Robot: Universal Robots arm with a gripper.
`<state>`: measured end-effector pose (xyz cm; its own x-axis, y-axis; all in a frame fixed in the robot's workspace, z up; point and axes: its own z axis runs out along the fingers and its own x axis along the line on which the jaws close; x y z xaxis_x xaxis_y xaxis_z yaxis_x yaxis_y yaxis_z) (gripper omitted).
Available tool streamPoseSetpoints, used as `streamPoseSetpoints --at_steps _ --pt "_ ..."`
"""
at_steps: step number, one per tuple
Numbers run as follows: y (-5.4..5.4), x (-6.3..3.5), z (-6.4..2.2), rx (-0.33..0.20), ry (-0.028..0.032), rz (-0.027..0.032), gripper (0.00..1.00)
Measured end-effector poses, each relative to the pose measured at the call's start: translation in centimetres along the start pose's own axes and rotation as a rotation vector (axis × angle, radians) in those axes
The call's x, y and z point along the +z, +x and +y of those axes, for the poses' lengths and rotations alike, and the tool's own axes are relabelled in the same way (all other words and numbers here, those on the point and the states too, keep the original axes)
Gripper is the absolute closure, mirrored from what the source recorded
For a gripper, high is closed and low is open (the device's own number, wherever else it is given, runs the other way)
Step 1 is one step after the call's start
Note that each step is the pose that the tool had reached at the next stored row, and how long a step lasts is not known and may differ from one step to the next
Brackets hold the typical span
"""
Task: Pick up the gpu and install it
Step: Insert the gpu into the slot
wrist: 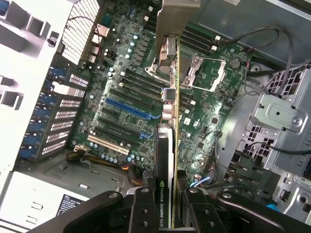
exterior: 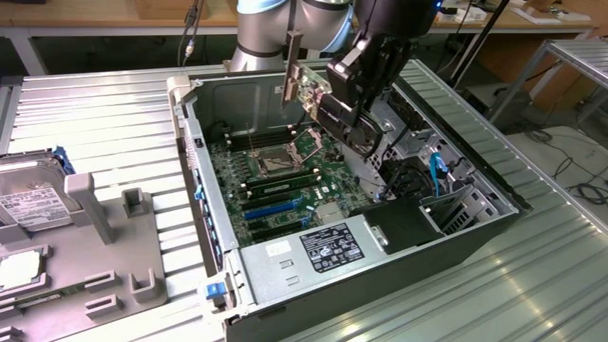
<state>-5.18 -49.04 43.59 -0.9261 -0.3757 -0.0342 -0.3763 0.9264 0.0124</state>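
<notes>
Pickup done: tool (wrist: 169, 213) clamped on the gpu (wrist: 165, 160), card held edge-on in the air over the motherboard (wrist: 126, 97) inside the open case (exterior: 190, 128). Not seated: card is well clear of the board, blue slot (wrist: 129, 108) empty. Install itself not done.
</notes>
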Motion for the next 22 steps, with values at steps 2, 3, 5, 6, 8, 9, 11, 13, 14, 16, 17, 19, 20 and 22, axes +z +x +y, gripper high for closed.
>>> streamPoseSetpoints --at_steps 2,3,5,6,8,9,11,13,14,16,17,19,20,22 --pt "0.00 0.00 0.00 -0.010 0.0002 0.0003 0.73" --pt "0.00 0.00 0.00 -0.012 0.0002 0.0004 0.73" --pt "0.00 0.00 0.00 -0.022 0.0007 0.0009 0.73" --pt "0.00 0.00 0.00 -0.025 0.0009 0.0011 0.73" --pt "0.00 0.00 0.00 -0.033 0.0014 0.0014 0.73" --pt "0.00 0.00 0.00 -0.038 0.0018 0.0017 0.73" --pt "0.00 0.00 0.00 -0.046 0.0024 0.0022 0.73" --pt "0.00 0.00 0.00 -0.057 0.0032 0.0028 0.73" --pt "0.00 0.00 0.00 -0.062 0.0034 0.0030 0.73" --pt "0.00 0.00 0.00 -0.067 0.0037 0.0033 0.73" --pt "0.00 0.00 0.00 -0.071 0.0038 0.0034 0.73" --pt "0.00 0.00 0.00 -0.081 0.0042 0.0038 0.73" --pt "0.00 0.00 0.00 -0.086 0.0043 0.0040 0.73" --pt "0.00 0.00 0.00 -0.091 0.0044 0.0041 0.73"
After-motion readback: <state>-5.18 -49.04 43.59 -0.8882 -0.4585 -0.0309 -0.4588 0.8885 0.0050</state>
